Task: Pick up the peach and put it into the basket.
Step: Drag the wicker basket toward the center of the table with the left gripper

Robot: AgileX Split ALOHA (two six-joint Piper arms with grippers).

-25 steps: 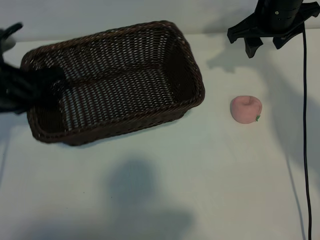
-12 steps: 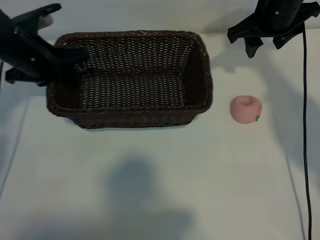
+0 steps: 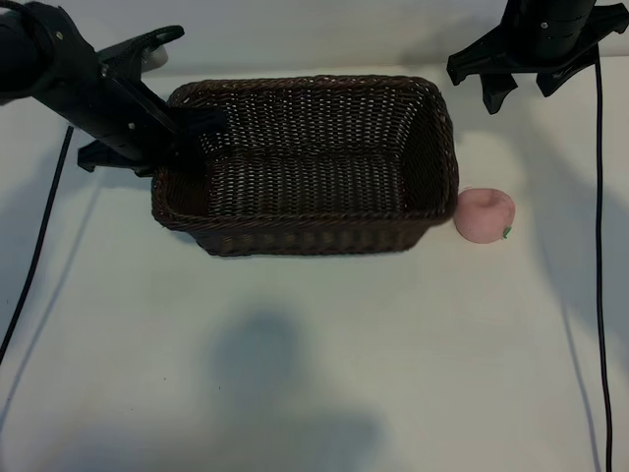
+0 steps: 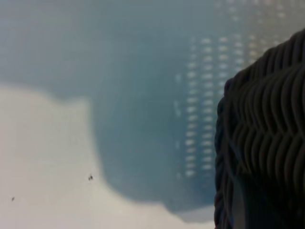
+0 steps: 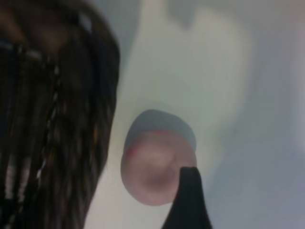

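Pale-pink peach, dimpled, green leaf mark; close beside dark wicker basket.

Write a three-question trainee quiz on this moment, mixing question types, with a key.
1. True or false: the peach already lies inside the wicker basket.
2. Which gripper grips the basket's rim? A) the left gripper B) the right gripper C) neither
3. Fill in: the peach rests on the white table just beyond the basket's ____ end wall, as the exterior view shows it.

Key: 1 false, it sits outside on the table; 2 A, at the basket's left end, while the right gripper hangs open above the peach; 3 right.
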